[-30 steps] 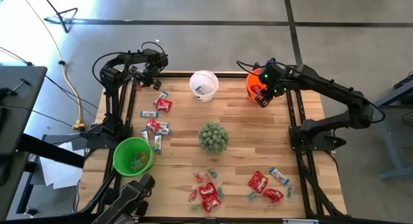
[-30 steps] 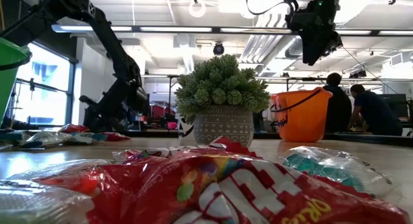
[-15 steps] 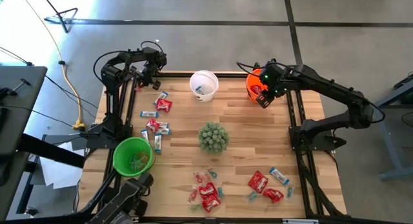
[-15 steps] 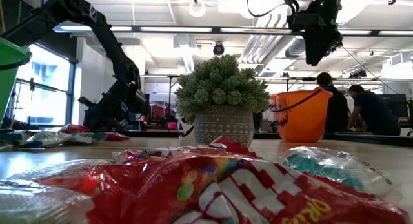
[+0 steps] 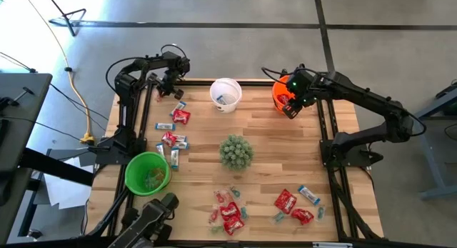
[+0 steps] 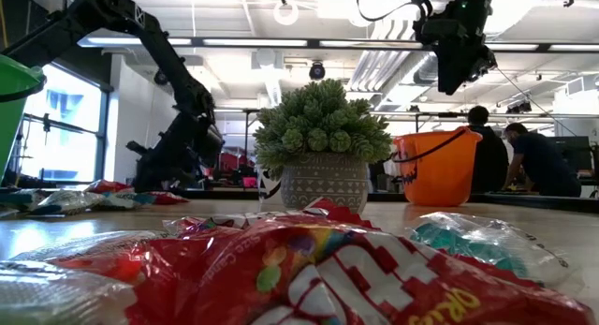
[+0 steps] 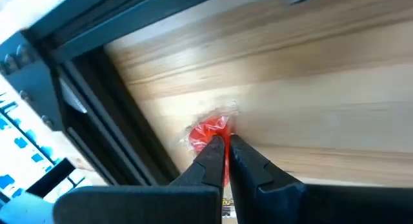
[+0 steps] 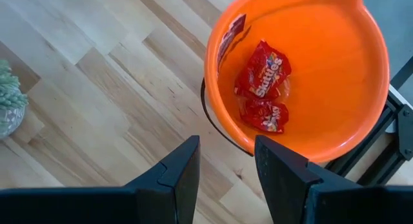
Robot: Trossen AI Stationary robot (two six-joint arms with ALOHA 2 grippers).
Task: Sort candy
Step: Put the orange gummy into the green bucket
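At the table's far left corner my left gripper [image 5: 173,85] [image 7: 227,146] is shut on a red candy packet [image 7: 208,130], just above the wood. My right gripper [image 5: 289,105] [image 8: 226,166] hangs open, high beside the orange bucket [image 8: 335,69] at the far right, with nothing between its fingers. Two red packets [image 8: 261,72] lie in that bucket. More candy, red packets and blue-and-white wrappers, lies loose on the table at the left [image 5: 175,126] and along the near edge [image 5: 228,209] [image 5: 293,205]. My left gripper pinches the red packet's near edge [image 7: 216,139] between its two fingertips, coming steeply from above. The rest of the packet sticks out beyond the tips over the wood. Whether it is clear of the table I cannot tell.
A white bucket [image 5: 226,94] stands at the far middle and a green bucket [image 5: 136,173] near the left edge. The potted green plant [image 5: 235,151] sits mid-table. Black frame rails [image 7: 84,114] run close beside my left gripper. People sit in the room behind [image 6: 538,161].
My left gripper has shifted a little toward the table's right edge at the far left corner.
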